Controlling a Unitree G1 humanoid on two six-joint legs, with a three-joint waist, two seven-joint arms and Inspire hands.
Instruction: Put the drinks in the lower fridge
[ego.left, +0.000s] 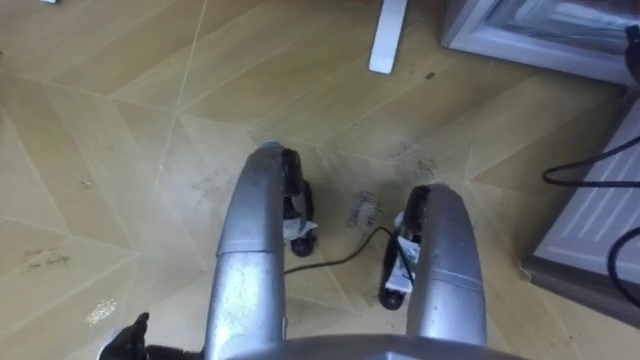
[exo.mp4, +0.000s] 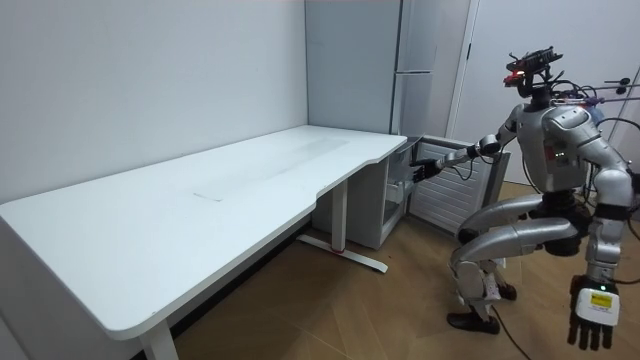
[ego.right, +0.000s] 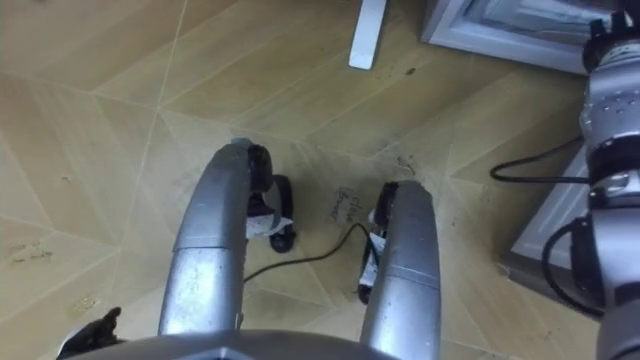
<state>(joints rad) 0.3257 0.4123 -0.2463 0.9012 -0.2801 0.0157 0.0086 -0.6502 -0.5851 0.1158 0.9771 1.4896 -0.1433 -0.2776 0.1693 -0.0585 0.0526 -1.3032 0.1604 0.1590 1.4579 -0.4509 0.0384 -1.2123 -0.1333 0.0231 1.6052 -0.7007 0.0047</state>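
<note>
I crouch on the wooden floor in front of the lower fridge (exo.mp4: 395, 195), whose white door (exo.mp4: 450, 205) stands open toward me. My right arm stretches forward, and my right hand (exo.mp4: 427, 167) is at the fridge's opening; its fingers are too small and dark to read. That arm's forearm (ego.right: 610, 100) runs up the right edge of the right eye view. My left hand (exo.mp4: 592, 312) hangs at my side with straight fingers and holds nothing; it also appears as a dark shape (ego.left: 130, 338) at the lower left. The fridge's grey frame (ego.left: 520, 35) is at the upper right.
A long white desk (exo.mp4: 200, 200) stands left of the fridge, and the foot of its leg (ego.left: 388, 35) lies on the floor ahead. The fridge's tall grey upper part rises above its open lower part. The open door's white panel (ego.left: 600, 215) is close on my right.
</note>
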